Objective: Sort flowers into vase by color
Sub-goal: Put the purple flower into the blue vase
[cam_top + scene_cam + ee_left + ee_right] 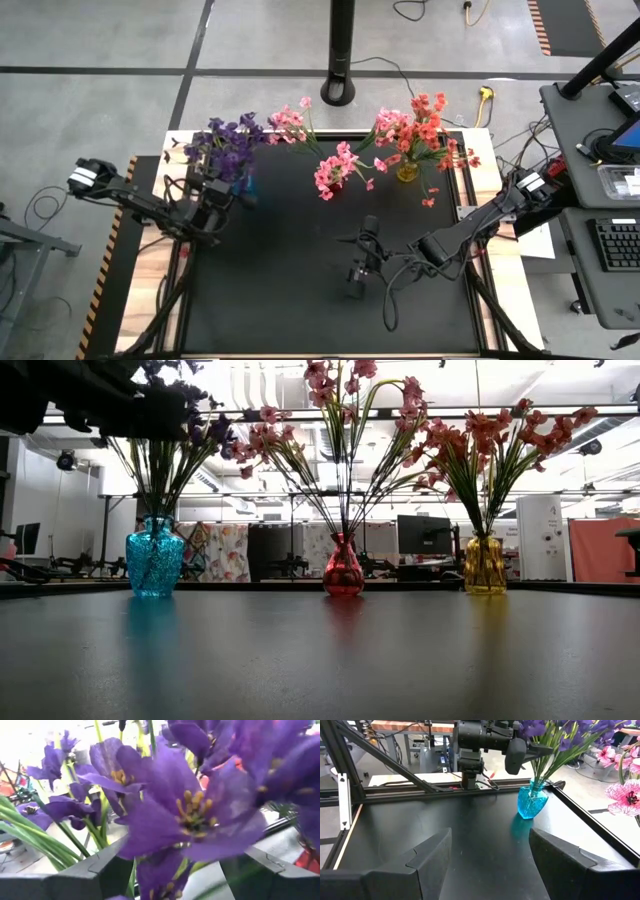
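Observation:
Purple flowers (228,145) stand with their stems in a blue vase (155,565). Pink flowers (335,170) stand in a red vase (343,572), and orange-red flowers (420,130) in a yellow vase (485,567). All three vases rest in a row near the table's far edge. My left gripper (212,190) is open and sits high among the purple sprays above the blue vase; blossoms (190,810) fill the gap between its fingers. My right gripper (354,256) is open and hangs over the middle of the table, pointing toward the blue vase (531,802). My left gripper (175,857) has purple blossoms and a green stem (132,880) between its wide-apart fingers. I cannot tell whether either finger touches them. The sprays stay upright in the blue vase.
The black table top (300,300) stretches bare in front of the vases. A metal frame rail (470,785) borders the table, with wooden edge strips (150,280) outside it. A dark pole base (338,92) stands beyond the far edge, and a desk with a keyboard (610,245) is at the right.

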Available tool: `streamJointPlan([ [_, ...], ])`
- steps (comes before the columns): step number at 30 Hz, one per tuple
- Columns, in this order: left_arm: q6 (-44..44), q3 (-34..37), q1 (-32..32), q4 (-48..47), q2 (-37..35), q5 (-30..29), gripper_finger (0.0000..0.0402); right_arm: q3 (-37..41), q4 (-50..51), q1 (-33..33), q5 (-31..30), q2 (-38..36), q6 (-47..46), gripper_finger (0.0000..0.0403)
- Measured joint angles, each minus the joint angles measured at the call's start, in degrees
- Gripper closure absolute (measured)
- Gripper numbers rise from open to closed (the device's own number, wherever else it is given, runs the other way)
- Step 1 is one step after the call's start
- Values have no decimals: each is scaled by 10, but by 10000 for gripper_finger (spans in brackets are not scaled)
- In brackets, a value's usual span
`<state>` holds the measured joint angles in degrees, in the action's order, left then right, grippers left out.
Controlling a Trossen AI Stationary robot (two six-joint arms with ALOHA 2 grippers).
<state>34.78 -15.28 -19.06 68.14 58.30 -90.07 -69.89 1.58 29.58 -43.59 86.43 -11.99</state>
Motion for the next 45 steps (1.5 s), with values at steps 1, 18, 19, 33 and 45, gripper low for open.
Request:
streamJointPlan([
  [1,2,0,-4,0,1,0,143,0,0,0,0,0,0,144],
  [18,7,0,-17,0,6,0,143,13,-1,-9,0,0,0,145],
  [19,7,0,-18,0,6,0,143,13,-1,-9,0,0,0,145],
  [33,-28,0,-19,0,19,0,138,15,-1,-9,0,0,0,145],
  [45,-52,-43,-52,0,37,-2,77,20,-2,-9,0,0,0,145],
])
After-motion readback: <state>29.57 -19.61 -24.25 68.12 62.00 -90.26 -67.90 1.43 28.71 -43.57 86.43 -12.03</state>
